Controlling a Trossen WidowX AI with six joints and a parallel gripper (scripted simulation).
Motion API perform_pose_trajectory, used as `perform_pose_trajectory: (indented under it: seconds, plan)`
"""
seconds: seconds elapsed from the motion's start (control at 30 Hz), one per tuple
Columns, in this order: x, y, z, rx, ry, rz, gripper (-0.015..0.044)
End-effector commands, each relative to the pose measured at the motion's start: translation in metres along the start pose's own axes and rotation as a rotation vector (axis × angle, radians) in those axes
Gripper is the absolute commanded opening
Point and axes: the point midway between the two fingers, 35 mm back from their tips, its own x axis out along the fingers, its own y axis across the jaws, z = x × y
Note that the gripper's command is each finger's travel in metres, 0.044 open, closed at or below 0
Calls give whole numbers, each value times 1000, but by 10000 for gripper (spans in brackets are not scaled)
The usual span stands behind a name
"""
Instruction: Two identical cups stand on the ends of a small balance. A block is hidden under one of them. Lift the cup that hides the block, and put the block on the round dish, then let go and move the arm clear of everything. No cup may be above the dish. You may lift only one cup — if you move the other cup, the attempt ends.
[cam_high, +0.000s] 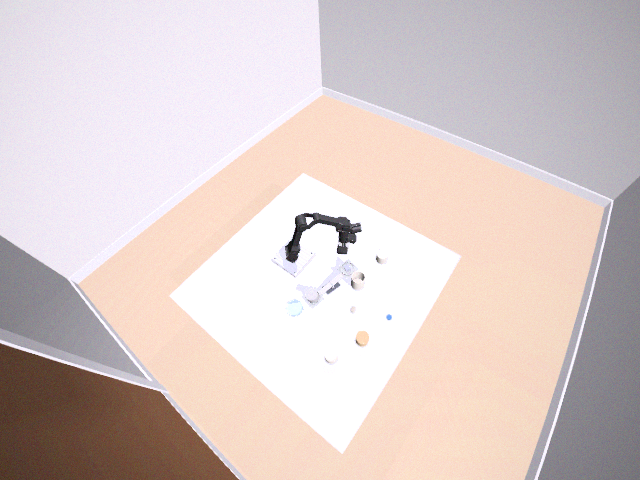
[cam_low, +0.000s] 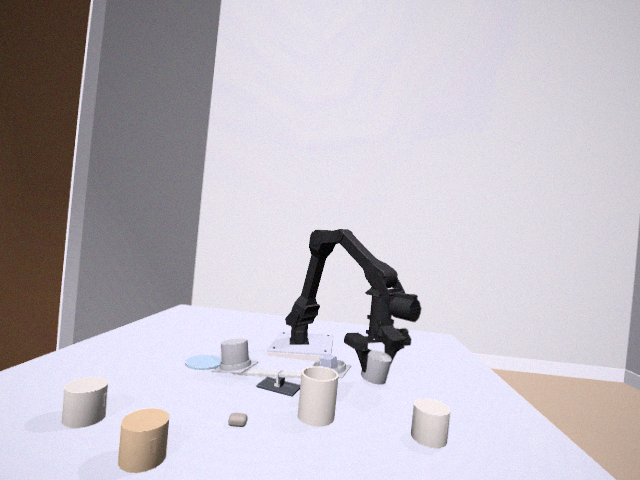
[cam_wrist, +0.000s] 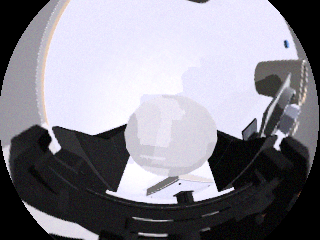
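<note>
Seen from the top, block's on the balance at 2 o'clock, cup's on it at 8, dish just past.

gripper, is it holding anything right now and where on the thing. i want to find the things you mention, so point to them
The gripper (cam_high: 342, 251) (cam_low: 376, 356) (cam_wrist: 168, 124) holds a grey cup (cam_low: 376, 367) (cam_wrist: 171, 135), pinched from both sides around its wall, near the end that faces up.
</note>
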Motion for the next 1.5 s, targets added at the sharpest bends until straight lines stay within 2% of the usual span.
perform_pose_trajectory:
  seconds: [0.0,0.27,0.77,0.83,0.93,1.13,1.37,1.47]
  plan:
    - [6,0,-1,1,3,-1,0]
    - [20,0,-1,1,3,-1,0]
    - [13,0,0,2,1,0,394]
    - [2,0,0,2,2,-1,440]
    - [-37,0,0,1,3,-1,440]
    - [-40,0,-1,1,3,-1,440]
    - [-56,-34,17,-131,-7,4,260]
    - [-67,-62,27,-227,-12,2,260]
